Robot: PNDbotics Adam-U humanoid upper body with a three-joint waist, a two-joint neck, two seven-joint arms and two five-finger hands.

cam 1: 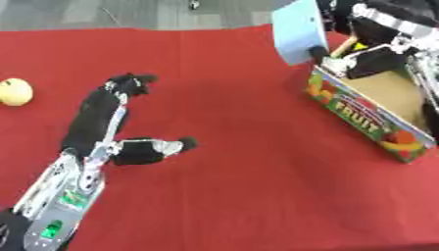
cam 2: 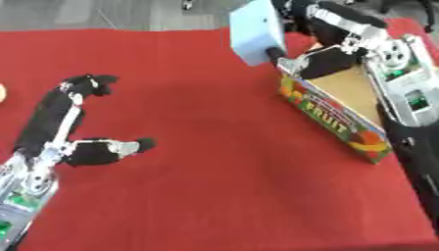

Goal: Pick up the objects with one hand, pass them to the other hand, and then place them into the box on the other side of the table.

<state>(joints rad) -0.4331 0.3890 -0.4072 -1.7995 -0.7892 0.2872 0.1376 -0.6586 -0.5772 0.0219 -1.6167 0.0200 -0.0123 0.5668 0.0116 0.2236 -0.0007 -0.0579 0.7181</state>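
Red counter (cam 1: 231, 186) wide underneath, fruit box (cam 2: 339, 120) at its right edge, right hand (cam 2: 330, 59) curled round a pale blue block (cam 2: 255, 32) above the box's far end, left hand (cam 1: 107, 115) held open above the counter, yellow ball (cam 1: 14, 91) far left

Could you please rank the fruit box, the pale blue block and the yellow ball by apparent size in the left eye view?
1. Fruit box, largest.
2. Pale blue block, held above the box by the right hand; raised nearer the camera, so perhaps flattered.
3. Yellow ball, smallest, partly cut by the edge.
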